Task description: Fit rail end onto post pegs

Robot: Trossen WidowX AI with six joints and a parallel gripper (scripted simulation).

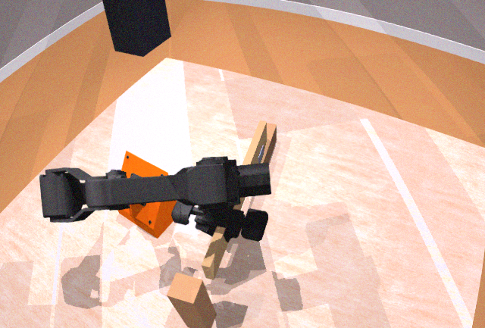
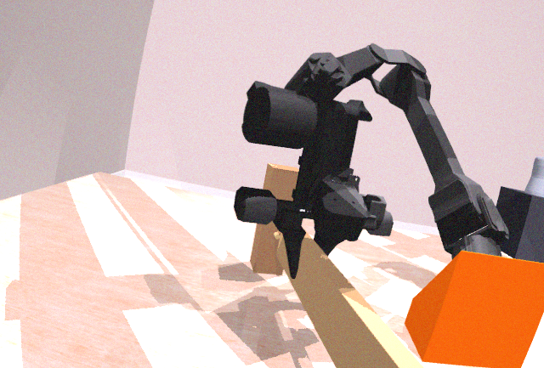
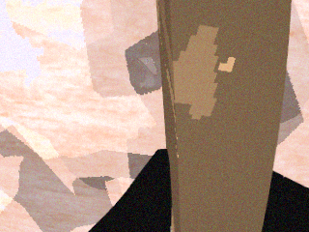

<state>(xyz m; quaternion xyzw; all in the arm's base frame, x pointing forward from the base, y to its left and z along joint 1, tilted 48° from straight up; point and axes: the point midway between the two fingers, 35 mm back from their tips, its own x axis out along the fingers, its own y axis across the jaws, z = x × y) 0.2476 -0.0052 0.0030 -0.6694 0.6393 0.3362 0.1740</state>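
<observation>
- The dark arm [image 1: 141, 189] [image 2: 433, 139] reached inward over the bench, below its top corner in the overhead view.
- The rail [image 1: 214, 251] [image 2: 333, 307] [image 3: 237, 135] slanted toward the upper edge, its near end apart from the post.
- The gripper [image 1: 232, 224] [image 2: 309, 266] [image 3: 189, 157] clamped the rail.
- The post [image 1: 188, 288] [image 2: 265, 250] stood upright.

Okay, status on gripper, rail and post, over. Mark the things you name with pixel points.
Gripper [image 1: 231, 234] [image 2: 309, 265] [image 3: 189, 157] shut on rail [image 1: 214, 251] [image 2: 327, 293] [image 3: 227, 135]. Rail's near end short of post [image 1: 187, 288] [image 2: 280, 181], gap showing from above. Nothing seen between them.
</observation>
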